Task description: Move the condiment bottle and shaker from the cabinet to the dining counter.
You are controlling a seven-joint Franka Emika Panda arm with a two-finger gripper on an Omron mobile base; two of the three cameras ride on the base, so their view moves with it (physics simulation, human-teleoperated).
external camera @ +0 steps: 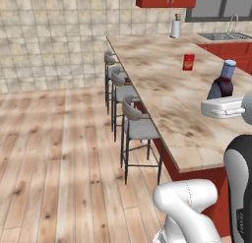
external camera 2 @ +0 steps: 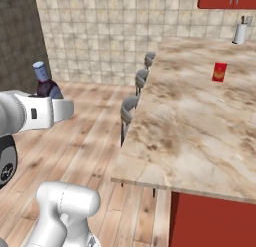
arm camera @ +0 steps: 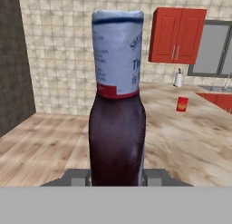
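Short of the dining counter [external camera: 162,89], end effector [arm camera: 117,177] grasps condiment bottle [arm camera: 117,128], cap lettering unreadable

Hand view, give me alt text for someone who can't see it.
A dark, squat condiment bottle with a pale blue-grey cap stands upright, gripped between the two dark fingers. Behind it lie the beige marble dining counter, a small red box and a red wall cabinet.

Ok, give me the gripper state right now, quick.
Gripper: closed on the condiment bottle, held upright in front of the near end of the dining counter.
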